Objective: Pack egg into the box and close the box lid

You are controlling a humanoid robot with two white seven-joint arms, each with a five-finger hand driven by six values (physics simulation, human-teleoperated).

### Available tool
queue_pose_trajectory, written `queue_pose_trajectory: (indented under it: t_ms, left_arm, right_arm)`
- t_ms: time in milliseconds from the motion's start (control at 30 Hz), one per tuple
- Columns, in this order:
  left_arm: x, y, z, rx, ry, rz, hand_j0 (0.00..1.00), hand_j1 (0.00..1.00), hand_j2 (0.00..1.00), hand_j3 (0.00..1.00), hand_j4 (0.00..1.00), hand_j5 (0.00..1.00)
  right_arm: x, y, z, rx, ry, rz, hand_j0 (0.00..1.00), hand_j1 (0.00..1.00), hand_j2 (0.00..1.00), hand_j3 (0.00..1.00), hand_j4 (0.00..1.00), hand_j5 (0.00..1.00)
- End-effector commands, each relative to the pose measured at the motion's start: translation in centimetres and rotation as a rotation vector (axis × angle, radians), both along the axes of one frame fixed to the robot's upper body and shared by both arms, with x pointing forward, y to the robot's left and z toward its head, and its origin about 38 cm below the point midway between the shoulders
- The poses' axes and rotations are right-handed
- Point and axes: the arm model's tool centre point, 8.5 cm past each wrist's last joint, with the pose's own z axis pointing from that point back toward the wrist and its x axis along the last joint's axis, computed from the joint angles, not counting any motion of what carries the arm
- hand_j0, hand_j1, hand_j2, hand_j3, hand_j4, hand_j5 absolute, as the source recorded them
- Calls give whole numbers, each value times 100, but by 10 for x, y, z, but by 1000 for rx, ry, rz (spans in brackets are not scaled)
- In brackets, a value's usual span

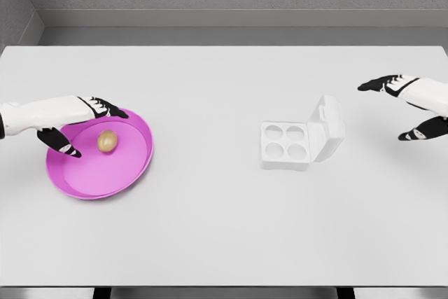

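The white left arm's hand with black fingers (77,125) covers the upper left rim of the round pink plastic plate (133,166); its forearm is cut by the picture's left edge. The right hand (413,106) shows only fingers and wrist; its arm runs off the right edge.

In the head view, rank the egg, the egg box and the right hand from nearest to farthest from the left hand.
1. egg: on the pink plate, just right of the left hand.
2. egg box: mid-table, lid open.
3. right hand: far right edge.
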Motion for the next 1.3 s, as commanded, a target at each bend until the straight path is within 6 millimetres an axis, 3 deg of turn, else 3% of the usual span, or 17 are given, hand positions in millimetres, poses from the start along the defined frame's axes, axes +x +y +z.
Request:
queue_pose_trajectory:
  t_ms: [0, 467, 533, 733, 1000, 1267]
  left_arm:
    - [0, -1, -1, -4, 4, 2, 100, 100, 100, 100, 100, 100]
    - [-3, 0, -8, 3, 20, -1, 100, 100, 100, 100, 100, 100]
    - [-4, 1, -9, 14, 29, -4, 93, 93, 93, 93, 93, 93]
    - [-3, 1, -9, 15, 27, -2, 94, 94, 94, 94, 94, 94]
    - [1, -13, -12, 4, 30, -30, 94, 94, 94, 94, 94, 94]
    - [4, -16, -13, 4, 28, -31, 94, 94, 94, 94, 94, 94]
  right_arm:
    - [0, 4, 3, 6, -7, 9, 100, 100, 100, 100, 100, 100]
    - [-4, -4, 0, -62, 4, -2, 100, 100, 100, 100, 100, 100]
    - [-4, -4, 0, -62, 4, -2, 100, 100, 100, 100, 100, 100]
    - [-5, -6, 2, -77, 6, 0, 100, 100, 100, 100, 100, 100]
    - [-13, 0, 14, -124, -9, 40, 100, 100, 100, 100, 100, 100]
    - [-13, 3, 8, -137, -8, 42, 100, 100, 100, 100, 100, 100]
